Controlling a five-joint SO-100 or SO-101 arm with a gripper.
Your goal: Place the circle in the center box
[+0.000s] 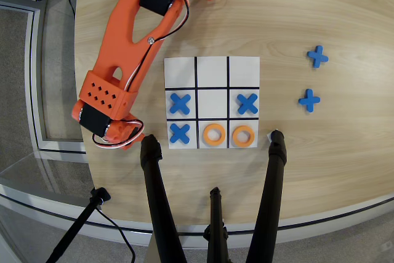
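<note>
The white 3x3 board (212, 72) lies in the middle of the wooden table. Its center box (212, 103) shows bare white. Two orange circles lie in the bottom row, one in the middle square (208, 129) and one in the right square (237, 130). Blue crosses lie in the middle-left (179, 103), middle-right (247, 103) and bottom-left (179, 133) squares. My orange arm reaches down from the top; its gripper (125, 138) is low over the table, left of the board's bottom-left corner. The arm's body hides its jaws and anything under them.
Two spare blue crosses (317, 56) (309, 100) lie on the table right of the board. Black tripod legs (157, 201) (271, 189) stand over the front edge just below the board. The table's left edge (83, 121) is close to the gripper.
</note>
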